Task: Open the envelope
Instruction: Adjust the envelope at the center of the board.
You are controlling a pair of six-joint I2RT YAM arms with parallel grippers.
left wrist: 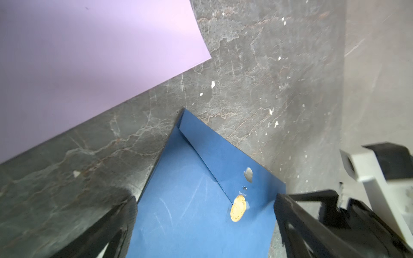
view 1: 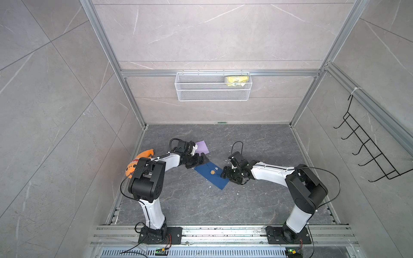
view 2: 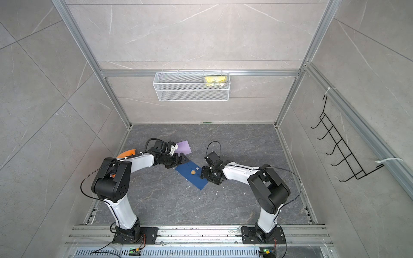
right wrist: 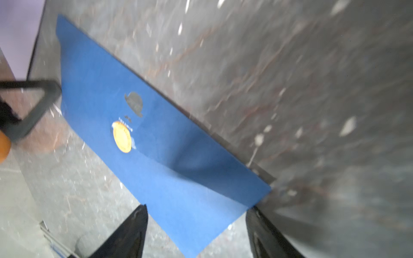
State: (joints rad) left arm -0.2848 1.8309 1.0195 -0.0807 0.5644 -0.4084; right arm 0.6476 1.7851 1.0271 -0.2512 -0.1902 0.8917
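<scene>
Envelope (view 1: 212, 178) flat at centre frame, gold sticker (view 1: 212, 172) on flap. Left gripper (left wrist: 204, 197) spread wide over upper-left end; right gripper (right wrist: 196, 207) parted at right edge, gripping nothing.

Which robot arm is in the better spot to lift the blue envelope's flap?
Probably the right. The right gripper is open at the end where the flap edge looks slightly lifted, near the gold sticker on the envelope. The left gripper is open too, over the flatter far end.

Pale grey marbled walls (view 1: 212, 33) enclose a dark stone counter (view 1: 201, 205); a white mesh basket (view 1: 201, 95) hangs at the back, black hooks (view 1: 372, 143) on a side wall.
</scene>
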